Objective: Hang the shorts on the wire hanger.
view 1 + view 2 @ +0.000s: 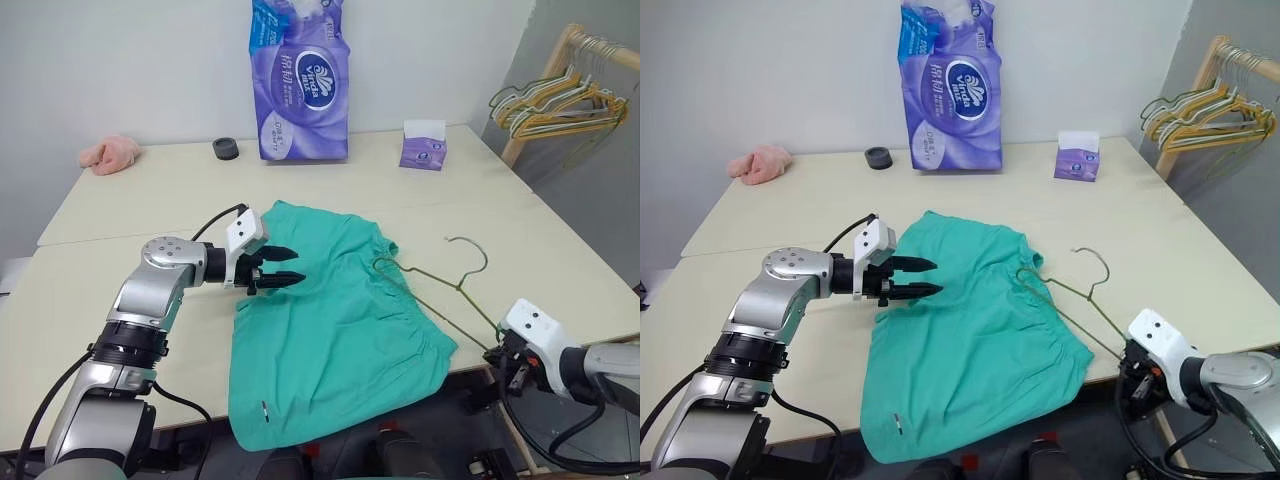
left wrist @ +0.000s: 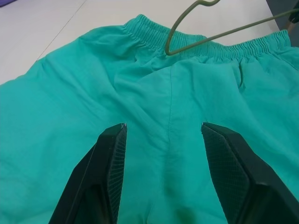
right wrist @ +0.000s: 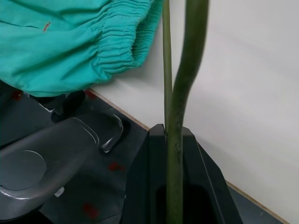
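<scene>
The teal-green shorts [image 1: 330,330] lie flat on the table, one leg hanging over the front edge and the gathered waistband toward the right. My left gripper [image 1: 300,266] hovers just over their left part, open, with nothing between its fingers [image 2: 114,158]. The wire hanger [image 1: 430,277] is held above the table to the right of the shorts with its hook up. Its far corner [image 2: 169,39] rests at the waistband. My right gripper [image 3: 174,133] is at the table's front right edge, shut on the hanger's near end.
At the back stand a tall purple tissue pack [image 1: 300,80], a small purple tissue box [image 1: 423,145] and a black ring [image 1: 227,149]. A pink cloth [image 1: 111,153] lies back left. A wooden rack with bunched yellow and green hangers [image 1: 560,105] stands to the right.
</scene>
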### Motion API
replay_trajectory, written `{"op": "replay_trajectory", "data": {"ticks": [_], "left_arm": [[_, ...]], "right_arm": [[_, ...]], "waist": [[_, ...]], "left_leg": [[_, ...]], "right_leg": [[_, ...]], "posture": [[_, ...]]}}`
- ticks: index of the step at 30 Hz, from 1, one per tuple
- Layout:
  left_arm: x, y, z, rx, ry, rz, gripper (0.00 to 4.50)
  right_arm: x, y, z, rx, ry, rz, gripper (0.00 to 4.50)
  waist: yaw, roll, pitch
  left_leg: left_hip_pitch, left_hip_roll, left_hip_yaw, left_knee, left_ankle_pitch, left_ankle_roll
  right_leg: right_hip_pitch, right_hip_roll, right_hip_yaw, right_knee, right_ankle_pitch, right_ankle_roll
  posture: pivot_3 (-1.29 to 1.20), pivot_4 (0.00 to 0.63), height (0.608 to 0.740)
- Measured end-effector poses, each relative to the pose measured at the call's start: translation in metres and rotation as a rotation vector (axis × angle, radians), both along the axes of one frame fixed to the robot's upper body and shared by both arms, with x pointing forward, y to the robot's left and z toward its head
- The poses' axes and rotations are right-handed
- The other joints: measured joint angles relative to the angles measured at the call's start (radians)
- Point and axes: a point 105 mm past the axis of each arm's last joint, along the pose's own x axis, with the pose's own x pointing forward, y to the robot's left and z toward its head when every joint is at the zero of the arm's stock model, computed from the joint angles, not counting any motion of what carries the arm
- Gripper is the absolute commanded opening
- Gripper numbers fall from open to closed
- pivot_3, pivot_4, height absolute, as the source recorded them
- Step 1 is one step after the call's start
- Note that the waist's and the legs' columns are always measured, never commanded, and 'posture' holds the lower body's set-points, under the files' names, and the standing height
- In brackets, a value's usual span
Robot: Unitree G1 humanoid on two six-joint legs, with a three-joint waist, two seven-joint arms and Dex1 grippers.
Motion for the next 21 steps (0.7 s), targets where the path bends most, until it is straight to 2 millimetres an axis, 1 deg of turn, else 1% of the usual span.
{"op": "replay_trajectory", "data": {"ticks": [3,6,9,11,13,17,21], "left_arm": [[0.0,0.0,0.0,0.0,0.0,-0.001,2.67],[0.0,-0.001,0.0,-0.001,-0.001,-0.001,2.67],[0.0,-0.001,0.0,-0.003,-0.001,-0.003,2.67],[0.0,-0.001,0.0,-0.003,-0.001,-0.003,2.67],[0.0,-0.002,0.0,-0.004,-0.001,-0.004,2.67],[0.0,-0.002,0.0,-0.006,0.0,-0.005,2.67],[0.0,-0.002,0.0,-0.006,0.0,-0.006,2.67]], "right_arm": [[0.002,-0.001,0.0,0.004,-0.004,-0.009,0.0],[0.009,-0.001,0.012,0.035,-0.057,-0.022,0.0],[0.014,-0.009,0.018,0.045,-0.09,-0.07,0.0],[0.016,-0.016,0.017,0.049,-0.086,-0.111,0.0],[0.015,-0.019,0.014,0.045,-0.078,-0.127,0.0],[0.01,-0.02,0.009,0.041,-0.052,-0.137,0.0],[0.008,-0.017,0.007,0.043,-0.039,-0.129,0.0]], "waist": [[0.0,0.0,0.0],[0.0,0.0,0.0],[0.0,0.0,0.0],[0.001,0.0,0.0],[0.0,0.0,0.0],[0.0,0.0,0.0],[0.0,0.0,0.0]], "left_leg": [[0.0,0.0,0.0,0.0,0.0,0.0],[0.0,0.0,0.0,0.0,0.0,0.0],[0.0,0.0,0.0,0.0,0.0,0.0],[0.0,0.0,0.0,0.0,0.0,0.0],[0.0,0.0,0.0,0.0,0.0,0.0],[0.0,0.0,0.0,0.0,0.0,0.0],[0.0,0.0,0.0,0.0,0.0,0.0]], "right_leg": [[0.0,0.0,0.0,0.0,0.0,0.0],[0.0,0.0,0.0,0.0,0.0,0.0],[0.0,0.0,0.0,0.0,0.0,0.0],[0.0,0.0,0.0,0.0,0.0,0.0],[0.0,0.0,0.0,0.0,0.0,0.0],[0.0,0.0,0.0,0.0,0.0,0.0],[0.0,0.0,0.0,0.0,0.0,0.0]], "posture": [[-0.16,0.071,0.74],[-0.16,0.069,0.74],[-0.16,0.068,0.74],[-0.16,0.068,0.74],[-0.16,0.068,0.74],[-0.17,0.067,0.74],[-0.17,0.067,0.74]]}}
